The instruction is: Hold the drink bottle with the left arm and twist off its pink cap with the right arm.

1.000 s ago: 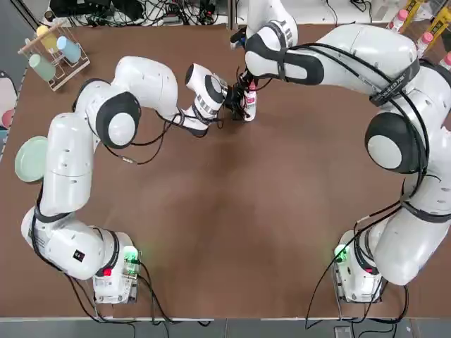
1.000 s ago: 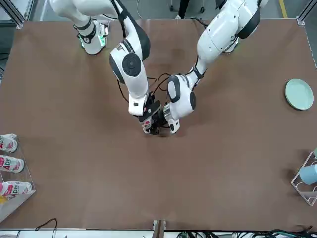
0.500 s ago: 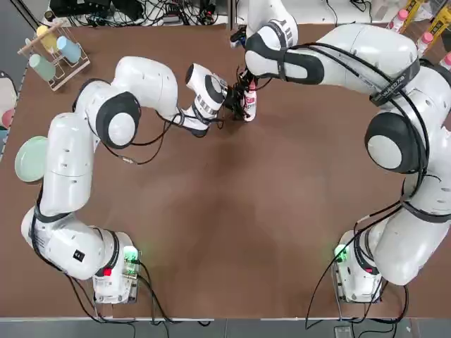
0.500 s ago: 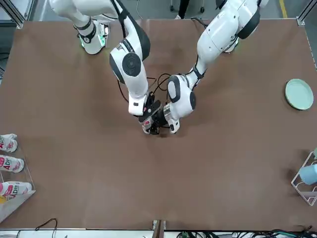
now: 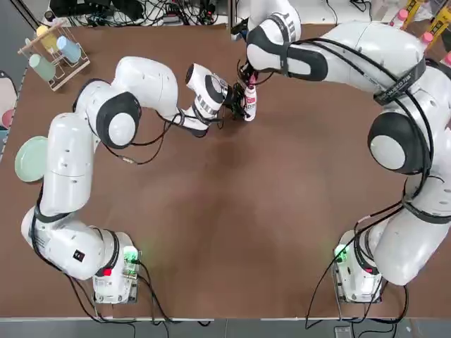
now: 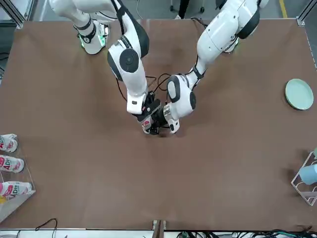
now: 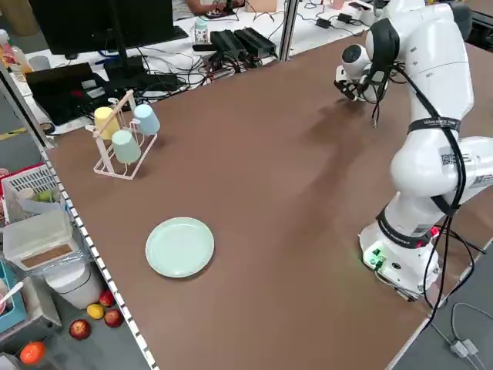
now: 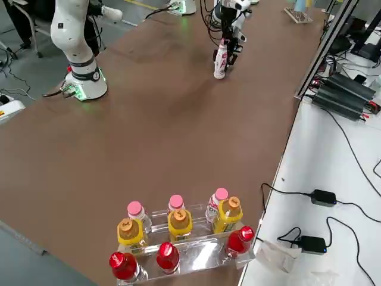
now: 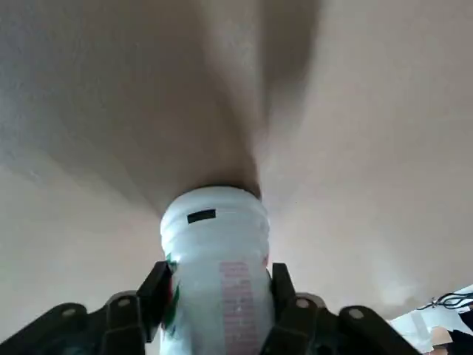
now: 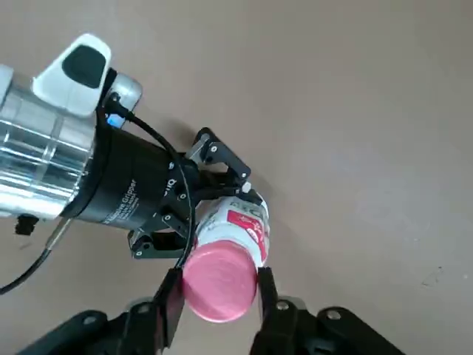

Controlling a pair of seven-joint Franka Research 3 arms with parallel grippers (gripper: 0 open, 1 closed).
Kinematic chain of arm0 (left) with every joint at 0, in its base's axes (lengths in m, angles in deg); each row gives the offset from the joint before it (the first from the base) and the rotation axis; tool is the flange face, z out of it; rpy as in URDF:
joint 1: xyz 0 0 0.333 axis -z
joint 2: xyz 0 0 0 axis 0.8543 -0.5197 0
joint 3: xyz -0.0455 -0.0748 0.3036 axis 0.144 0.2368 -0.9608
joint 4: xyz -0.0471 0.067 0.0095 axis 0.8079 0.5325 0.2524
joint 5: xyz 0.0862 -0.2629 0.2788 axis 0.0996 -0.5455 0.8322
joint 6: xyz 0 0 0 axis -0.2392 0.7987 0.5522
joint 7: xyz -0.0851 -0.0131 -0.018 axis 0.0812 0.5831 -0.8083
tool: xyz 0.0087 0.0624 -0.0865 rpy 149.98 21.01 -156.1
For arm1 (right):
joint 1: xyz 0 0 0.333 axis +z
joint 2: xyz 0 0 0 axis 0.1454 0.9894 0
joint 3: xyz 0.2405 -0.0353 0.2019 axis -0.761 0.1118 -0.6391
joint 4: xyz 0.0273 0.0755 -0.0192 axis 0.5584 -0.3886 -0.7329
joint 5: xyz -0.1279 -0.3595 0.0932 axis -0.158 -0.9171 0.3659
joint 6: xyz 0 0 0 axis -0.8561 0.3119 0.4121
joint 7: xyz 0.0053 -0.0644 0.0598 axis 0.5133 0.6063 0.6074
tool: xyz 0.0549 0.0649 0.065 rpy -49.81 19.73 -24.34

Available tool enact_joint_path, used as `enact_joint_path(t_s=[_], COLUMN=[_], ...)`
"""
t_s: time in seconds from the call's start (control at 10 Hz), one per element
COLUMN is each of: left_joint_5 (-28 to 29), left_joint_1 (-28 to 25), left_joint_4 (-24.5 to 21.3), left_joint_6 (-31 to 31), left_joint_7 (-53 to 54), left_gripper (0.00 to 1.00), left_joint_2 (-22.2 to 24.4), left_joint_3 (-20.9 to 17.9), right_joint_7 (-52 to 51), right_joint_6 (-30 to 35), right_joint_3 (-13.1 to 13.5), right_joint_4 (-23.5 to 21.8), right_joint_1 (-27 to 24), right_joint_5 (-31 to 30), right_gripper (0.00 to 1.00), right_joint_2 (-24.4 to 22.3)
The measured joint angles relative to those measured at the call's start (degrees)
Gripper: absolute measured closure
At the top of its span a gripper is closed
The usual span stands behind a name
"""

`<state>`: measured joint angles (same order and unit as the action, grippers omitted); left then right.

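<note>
Bottle [image 5: 249, 105] is standing upright toward the table's far middle, its long axis vertical. Left gripper [image 5: 236, 103] is clamping its body from the left side, while right gripper [image 10: 214, 296] is closing narrowly around the pink cap [image 10: 215, 285] from directly above.

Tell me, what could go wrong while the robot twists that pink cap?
The left claw squeezes the bottle low on its body, so the bottle might spin in the grip instead of the cap turning. The right claw pinches only the small cap, so its fingers could slip off. If the cap comes loose with the bottle tipped, drink could spill on the table.
</note>
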<state>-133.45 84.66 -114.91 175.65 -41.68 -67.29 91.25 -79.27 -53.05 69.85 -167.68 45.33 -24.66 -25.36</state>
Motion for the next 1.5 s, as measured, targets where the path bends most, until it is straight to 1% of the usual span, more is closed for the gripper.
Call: enact_joint_path(t_s=[0.2, 0.4, 0.7, 0.8, 1.0, 1.1, 1.2, 1.4, 1.5], left_joint_5=[0.0, 0.0, 0.0, 0.0, 0.0, 0.0, 0.0, 0.0, 0.0], left_joint_1=[0.0, 0.1, 0.1, 0.1, 0.2, 0.2, 0.2, 0.2, 0.2], left_joint_4=[0.0, 0.0, 0.1, 0.1, 0.1, 0.1, 0.1, 0.1, 0.2], left_joint_6=[0.0, 0.0, 0.0, 0.0, 0.0, 0.0, 0.0, 0.0, 0.0], left_joint_7=[0.0, 0.0, 0.0, 0.0, 0.0, 0.0, 0.0, 0.0, 0.0], left_gripper=[0.4, 0.4, 0.4, 0.4, 0.4, 0.4, 0.4, 0.4, 0.39], left_joint_2=[0.0, 0.0, 0.0, 0.0, 0.0, 0.0, 0.0, 0.0, 0.0], left_joint_3=[0.0, 0.0, -0.1, -0.1, -0.1, -0.1, -0.1, -0.2, -0.2], right_joint_7=[0.0, 0.0, -0.8, -0.9, -1.0, -1.0, -2.0, -4.8, -6.0], right_joint_6=[0.7, 2.7, 3.7, 4.3, 3.3, 1.9, -1.1, -10.7, -15.5], right_joint_3=[0.3, 0.5, 0.7, 0.7, 0.7, 0.7, 0.7, 0.7, 0.8], right_joint_4=[0.1, 0.1, -0.5, -0.9, -3.4, -5.1, -7.2, -13.4, -16.1], right_joint_1=[-2.2, -6.7, -13.4, -15.0, -18.2, -19.6, -21.2, -24.0, -25.3], right_joint_5=[0.0, 0.0, 0.1, 0.1, 0.1, 0.1, 0.1, 0.1, 0.1], right_gripper=[0.53, 0.53, 0.53, 0.53, 0.53, 0.52, 0.52, 0.52, 0.52], right_joint_2=[-0.9, -2.3, -2.5, -2.4, -2.2, -2.1, -1.9, -0.9, 0.5])
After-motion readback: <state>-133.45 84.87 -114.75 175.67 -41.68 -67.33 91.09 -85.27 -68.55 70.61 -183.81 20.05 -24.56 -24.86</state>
